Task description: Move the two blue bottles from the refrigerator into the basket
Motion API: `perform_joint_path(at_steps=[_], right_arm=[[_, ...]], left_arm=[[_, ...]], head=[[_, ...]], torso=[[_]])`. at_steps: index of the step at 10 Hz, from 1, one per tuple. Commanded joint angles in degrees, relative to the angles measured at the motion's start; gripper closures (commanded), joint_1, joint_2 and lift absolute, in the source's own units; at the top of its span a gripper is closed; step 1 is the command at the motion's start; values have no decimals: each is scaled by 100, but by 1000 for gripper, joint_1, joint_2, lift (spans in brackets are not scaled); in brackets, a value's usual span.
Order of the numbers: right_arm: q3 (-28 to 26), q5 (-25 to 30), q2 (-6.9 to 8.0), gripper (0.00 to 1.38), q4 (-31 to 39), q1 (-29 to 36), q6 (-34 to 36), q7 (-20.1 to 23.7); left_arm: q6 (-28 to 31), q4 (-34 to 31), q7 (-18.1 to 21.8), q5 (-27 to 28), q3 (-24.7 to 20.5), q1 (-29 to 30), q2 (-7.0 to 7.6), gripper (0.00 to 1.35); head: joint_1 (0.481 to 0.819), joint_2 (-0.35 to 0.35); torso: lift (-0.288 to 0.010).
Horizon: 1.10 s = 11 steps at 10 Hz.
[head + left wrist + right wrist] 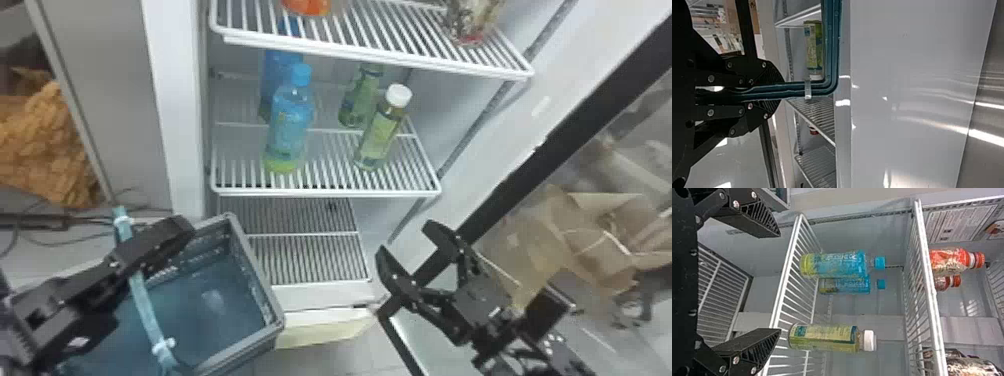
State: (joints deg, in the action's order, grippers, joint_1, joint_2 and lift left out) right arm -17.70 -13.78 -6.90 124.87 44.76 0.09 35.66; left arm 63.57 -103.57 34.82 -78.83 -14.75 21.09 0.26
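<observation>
I see the two blue bottles point(290, 120) standing one behind the other on the refrigerator shelf point(325, 192); below its left end the left gripper point(184, 229) is clenched on the basket point(257, 275), below its right the right gripper point(407, 239) hangs released, fingers spread

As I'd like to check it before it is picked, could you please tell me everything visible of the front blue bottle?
The front blue bottle stands upright on a wire shelf, left of a green bottle. It looks like plastic: blue cap, clear neck, blue wrap with pale lettering, yellow-green at the base. The other blue bottle is behind it. The right hand is open, apart from it.
</observation>
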Motion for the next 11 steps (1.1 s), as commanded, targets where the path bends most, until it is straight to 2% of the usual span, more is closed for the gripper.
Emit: perform_joint_path(at_steps=[1,6,8,11], right_arm=[[125,-16,-49,203,-203,-342,33,11],[639,-39,-268,203,-864,-1425,103,73],[936,-28,-312,203,-1230,-1875,117,73],[1004,-28,-339,202,-1806,-2353,117,64]], left_arm=[[13,0,-2,0,12,-14,1,1199],[98,0,-37,57,126,-141,-8,1197],[140,28,-55,80,218,-197,-8,1197],[154,112,-55,68,332,-253,-8,1199]], head=[[695,-292],[695,-255],[695,-229],[695,-209]], torso=[[-220],[-220],[-220],[-220]])
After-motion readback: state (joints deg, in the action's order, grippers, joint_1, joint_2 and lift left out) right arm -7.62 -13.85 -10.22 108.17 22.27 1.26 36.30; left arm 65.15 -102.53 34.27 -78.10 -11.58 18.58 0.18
